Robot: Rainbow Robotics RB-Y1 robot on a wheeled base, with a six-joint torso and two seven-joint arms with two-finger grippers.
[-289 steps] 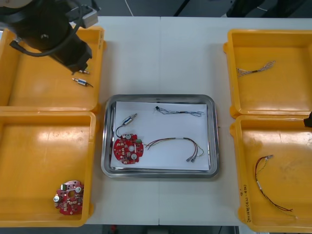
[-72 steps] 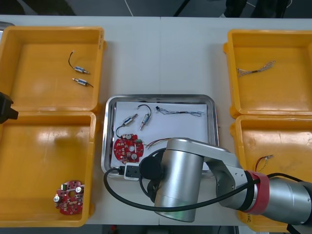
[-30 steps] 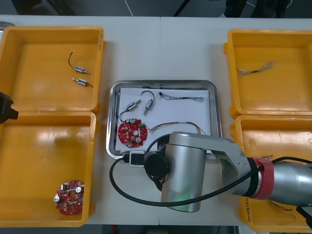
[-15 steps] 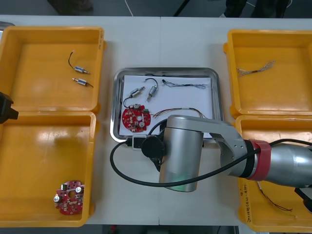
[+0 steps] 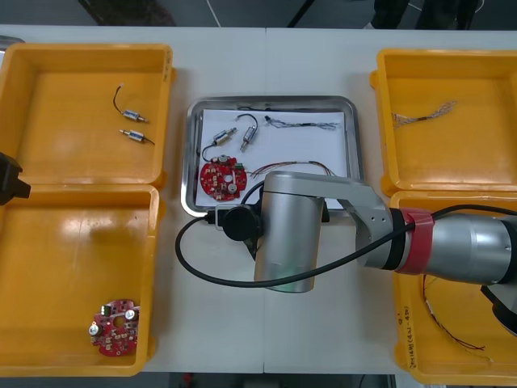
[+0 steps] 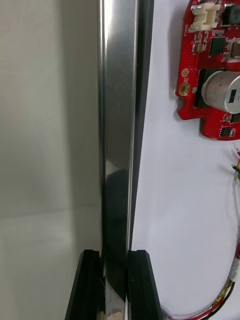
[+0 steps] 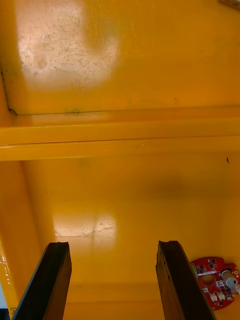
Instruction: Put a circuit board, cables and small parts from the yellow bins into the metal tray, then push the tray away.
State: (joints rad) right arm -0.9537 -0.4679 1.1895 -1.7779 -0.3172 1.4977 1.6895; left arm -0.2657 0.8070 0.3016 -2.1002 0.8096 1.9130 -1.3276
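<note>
The right wrist view shows the grip itself. The right gripper (image 6: pixel 114 254) has its fingers (image 6: pixel 142 285) clamped on the near rim of the metal tray (image 6: pixel 117 125), one finger outside the wall and the other over the white inside. Just beyond them lie a circuit board (image 6: pixel 212 95) and an end of the red and yellow cable (image 6: pixel 231 285). In the front view the right arm (image 5: pixel 291 234) covers that grip. The tray (image 5: pixel 191 153) sits in the far half of the table (image 5: pixel 266 65), midway between its side edges.

The left wrist view shows the left gripper (image 7: pixel 112 247) with its fingers (image 7: pixel 55 280) wide apart and holding nothing. It is above the near left bin (image 7: pixel 120 200), with the second circuit board (image 7: pixel 215 280) beside one finger.

The front view gives the count.
- **Yellow bins:** four, one at each corner of the table: far left bin (image 5: pixel 65 97), near left bin (image 5: pixel 73 259), far right bin (image 5: pixel 452 162) and near right bin (image 5: pixel 464 311).
- **Circuit boards:** two, one in the tray (image 5: pixel 222 179) and the second (image 5: pixel 115 327) in the near left bin.
- **Small metal parts:** four, two in the tray (image 5: pixel 224 137) and two in the far left bin (image 5: pixel 135 136).
- **Cables:** four.
  - The blue and white cable (image 5: pixel 303 123) and the red and yellow one (image 5: pixel 303 168) are in the tray.
  - A twisted cable (image 5: pixel 424 113) is in the far right bin.
  - A dark cable (image 5: pixel 452 333) is in the near right bin.
</note>
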